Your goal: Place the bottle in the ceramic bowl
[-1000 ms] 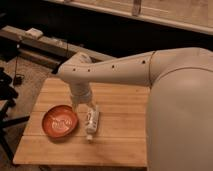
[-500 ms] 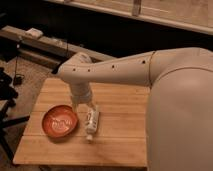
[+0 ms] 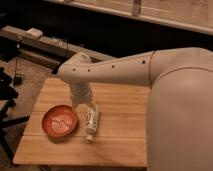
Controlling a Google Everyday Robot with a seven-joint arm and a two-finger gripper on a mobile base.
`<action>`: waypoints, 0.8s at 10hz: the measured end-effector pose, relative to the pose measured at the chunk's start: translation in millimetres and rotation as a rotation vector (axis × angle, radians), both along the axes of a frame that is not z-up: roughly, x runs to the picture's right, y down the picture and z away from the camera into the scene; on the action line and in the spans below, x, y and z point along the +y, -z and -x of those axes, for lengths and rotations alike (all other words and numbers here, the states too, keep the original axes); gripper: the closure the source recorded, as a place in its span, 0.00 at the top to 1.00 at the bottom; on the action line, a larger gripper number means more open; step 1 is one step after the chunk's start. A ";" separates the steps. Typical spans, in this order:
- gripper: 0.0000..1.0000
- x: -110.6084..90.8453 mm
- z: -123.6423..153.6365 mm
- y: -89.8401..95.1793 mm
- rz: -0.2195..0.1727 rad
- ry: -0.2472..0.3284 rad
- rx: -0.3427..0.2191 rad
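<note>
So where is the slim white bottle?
In the camera view the bottle lies on the wooden table, right of the orange-red ceramic bowl, with the end effector at its far end.

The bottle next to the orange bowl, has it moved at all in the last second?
No. The white bottle lies at the same spot beside the ceramic bowl on the wooden table. The gripper sits at the bottle's far end.

A lab-like workroom (cables [image 3: 18, 65] trail at upper left): a wooden desk [image 3: 120, 142] stands before a dark bench [image 3: 50, 44], and the gripper [image 3: 85, 106] hangs centre-left over the desk.
</note>
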State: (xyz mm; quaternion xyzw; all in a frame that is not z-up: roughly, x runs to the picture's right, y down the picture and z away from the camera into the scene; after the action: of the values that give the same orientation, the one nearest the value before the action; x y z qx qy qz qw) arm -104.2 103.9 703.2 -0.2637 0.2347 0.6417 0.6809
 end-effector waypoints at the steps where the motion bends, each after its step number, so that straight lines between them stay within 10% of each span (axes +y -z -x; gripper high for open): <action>1: 0.65 0.0 0.0 0.0 0.000 0.000 0.000; 8: 0.65 -2.9 -11.0 -36.1 -0.027 0.084 -0.011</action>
State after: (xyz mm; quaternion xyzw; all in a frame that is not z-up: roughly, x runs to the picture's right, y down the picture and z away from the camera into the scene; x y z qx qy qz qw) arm -93.2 101.0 739.3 -0.2479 0.2334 0.6141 0.7120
